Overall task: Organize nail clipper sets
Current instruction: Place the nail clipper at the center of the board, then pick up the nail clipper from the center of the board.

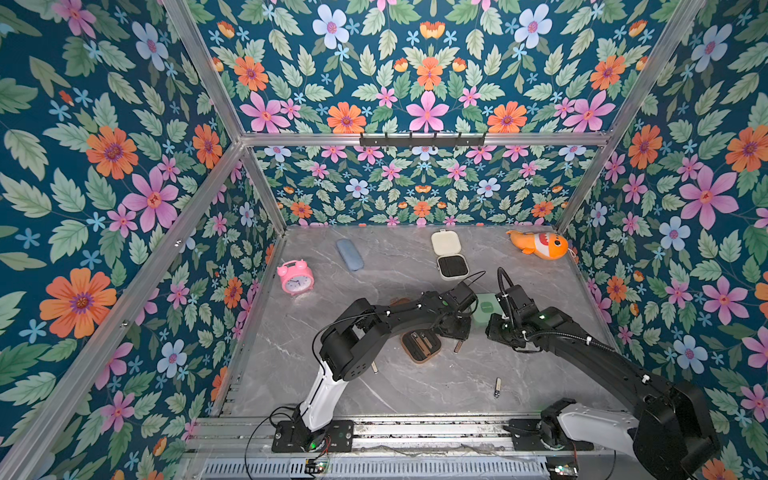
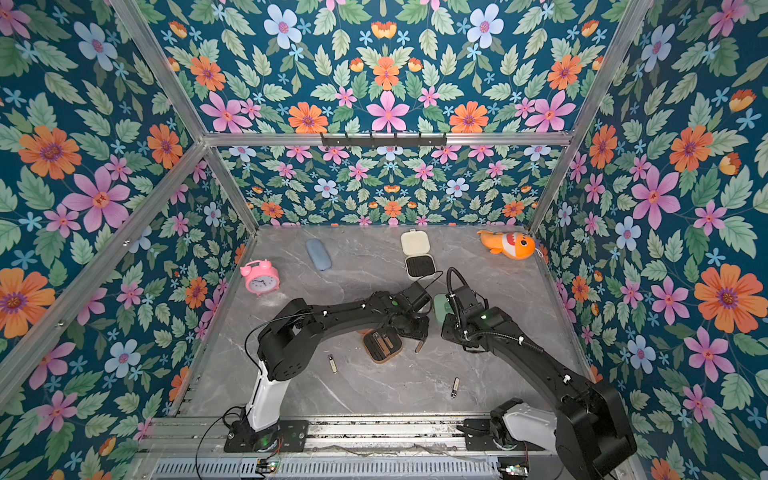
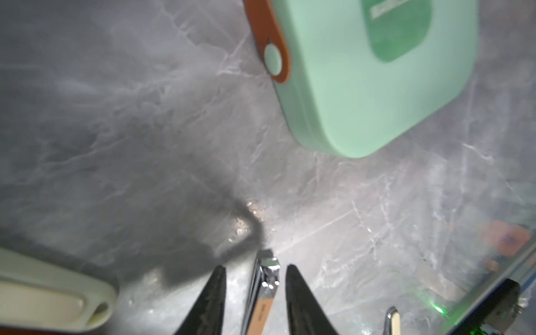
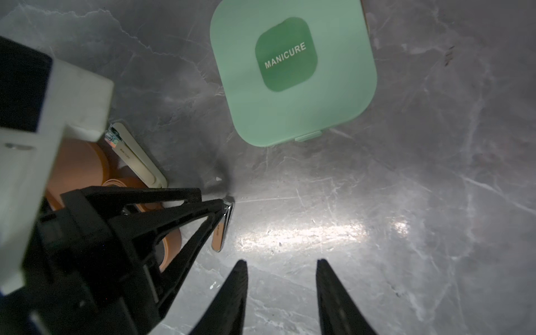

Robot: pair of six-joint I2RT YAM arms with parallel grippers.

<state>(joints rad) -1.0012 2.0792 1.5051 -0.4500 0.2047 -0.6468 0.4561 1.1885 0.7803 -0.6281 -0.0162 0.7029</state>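
In both top views the brown case (image 1: 424, 359) lies open about the middle of the tabletop (image 1: 415, 399). The closed mint green case (image 1: 485, 308) sits just beyond it toward the right edge, and the cream case (image 1: 445, 243) lies open near the far edge. The left claw (image 1: 456, 332) hangs between the brown and mint green cases, over a tan-handled clipper (image 1: 458, 345). One loose clipper (image 1: 497, 387) lies toward the front edge and another sits beside the left arm (image 2: 291, 332). In the left wrist view that claw's jaws stand a little apart with the tan-handled clipper between them. Tabletop shows on either side of it, so it looks unsqueezed. In the right wrist view the right claw (image 4: 281, 275) is partly open and empty, low over bare tabletop and facing the mint green case. I cannot tell there whether the clipper lies flat or leans on the left claw. The step is probably seating this clipper in the brown case's black insert (image 1: 415, 345). To do it well, close squarely on the clipper's flat sides near its middle and line its length up with a free slot. Lower it fully before letting go, with the right claw steadying the case rim.
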